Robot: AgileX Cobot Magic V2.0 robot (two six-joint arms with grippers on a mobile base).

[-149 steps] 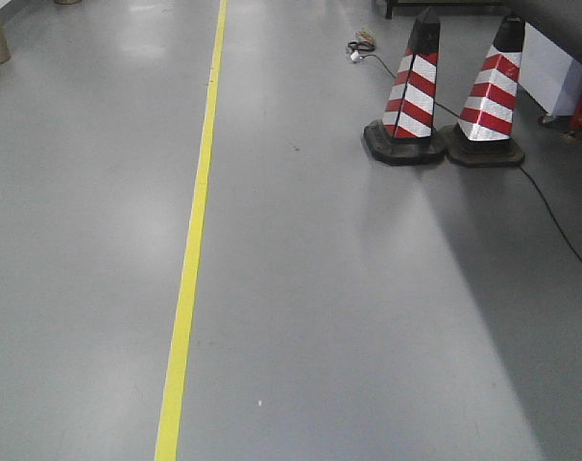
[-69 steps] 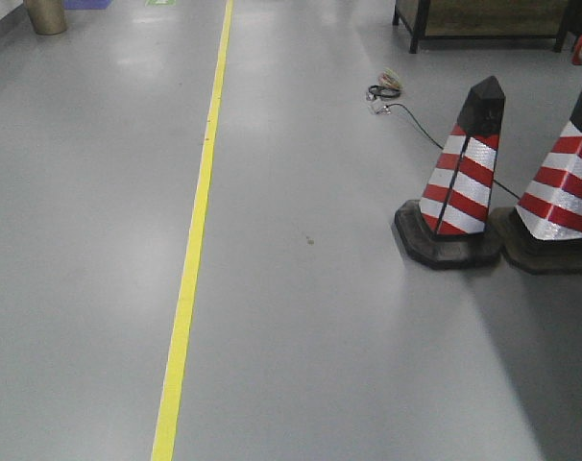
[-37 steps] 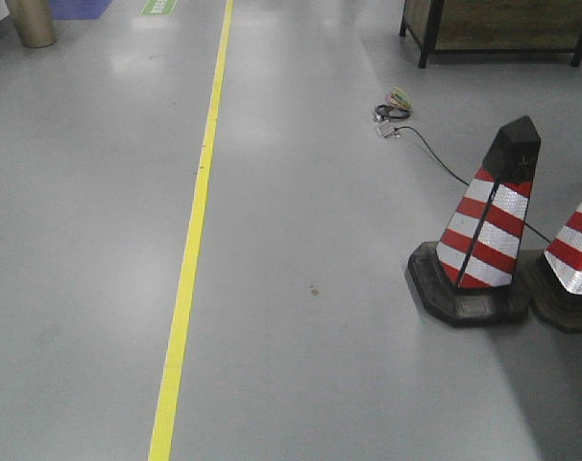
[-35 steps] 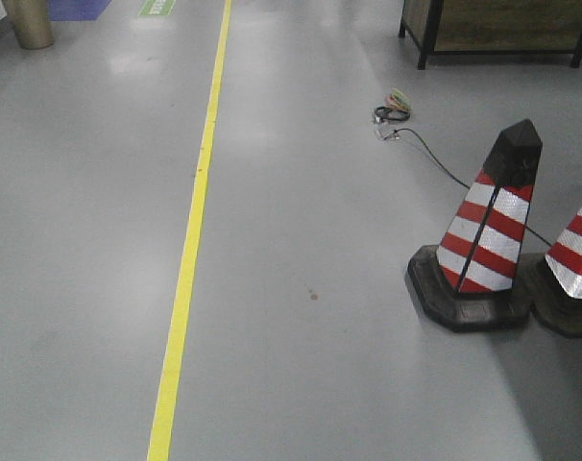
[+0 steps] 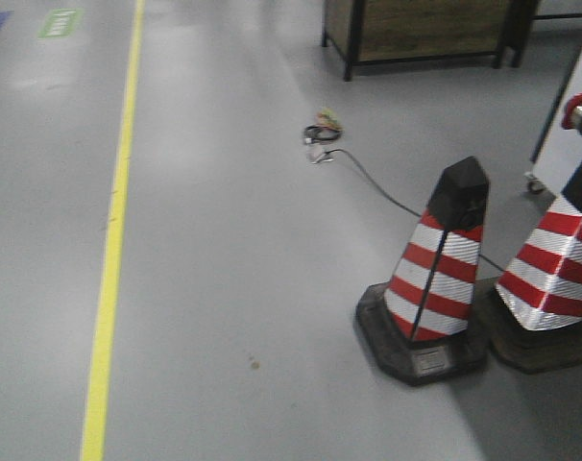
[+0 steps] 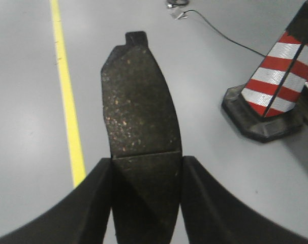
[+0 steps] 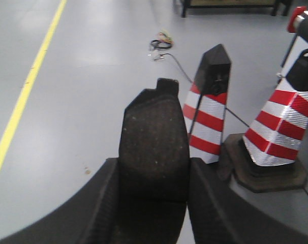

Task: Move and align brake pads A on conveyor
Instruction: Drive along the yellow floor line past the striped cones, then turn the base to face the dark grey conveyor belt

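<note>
The left gripper (image 6: 146,168) is clamping a brake pad (image 6: 139,101) above the grey floor (image 6: 27,76). The right gripper (image 7: 153,175) is gripping another brake pad (image 7: 154,127), near a striped cone (image 7: 210,117).

light: dim, cool overhead | glare: pale sheen on floor (image 5: 205,115) | shadow: lower right | focus: soft, grainy

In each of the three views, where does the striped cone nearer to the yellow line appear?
Front view: cone, right of centre.
Left wrist view: cone, upper right, to the right of the left-held brake pad.
Right wrist view: cone, centre, just right of the right-held brake pad.
Shared landmark: yellow line, at the left in every view.
</note>
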